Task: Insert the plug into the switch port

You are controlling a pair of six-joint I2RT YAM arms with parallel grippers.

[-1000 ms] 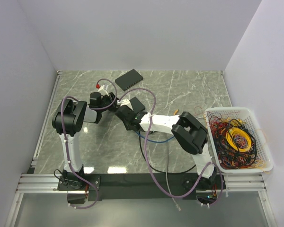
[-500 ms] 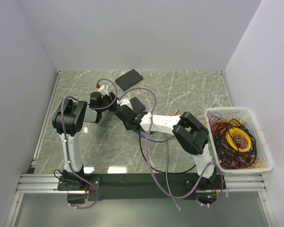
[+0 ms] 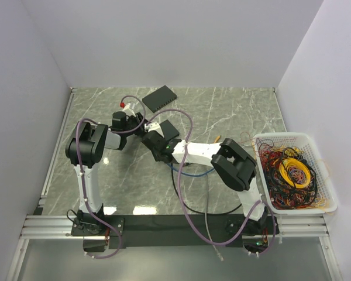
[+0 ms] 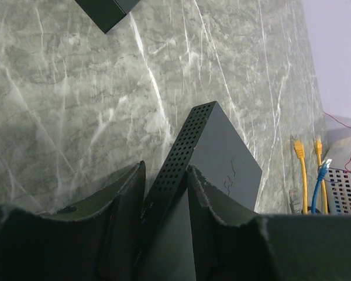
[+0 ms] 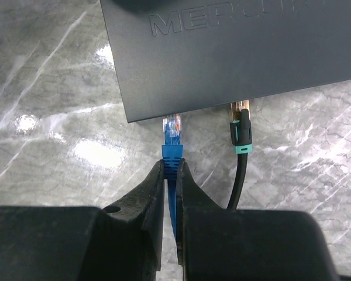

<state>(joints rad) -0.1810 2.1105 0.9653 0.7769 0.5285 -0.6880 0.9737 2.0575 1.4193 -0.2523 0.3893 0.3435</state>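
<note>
Our right end effector (image 5: 171,167) is squeezed tight on the blue cable (image 5: 172,175), just behind its blue plug (image 5: 172,132). Straight ahead of it, the clear tip of that plug meets the near edge of the grey box (image 5: 240,52). The sockets sit under that edge, so we cannot tell if the tip is in one. Just to the right of the blue plug, a black plug (image 5: 241,132) with a blue-green band goes in under the same edge. A small strip of bare tabletop (image 5: 52,88) shows between the two plugs. There is lots of open room to the left of this end effector.

Our left end effector (image 4: 164,172) is clamped on one end of the grey box. It has a finger (image 4: 126,196) on each side of the edge that is full of little holes. The box points away from it, with bare tabletop on both sides. Far ahead and to the left sits a corner of a black slab (image 4: 105,9), well apart from the box.

The yellow plug (image 4: 298,150) lies loose on the tabletop, far to the right of the left end effector. It is next to a second yellow plug (image 4: 317,144) and close to the white basket (image 4: 345,187).
</note>
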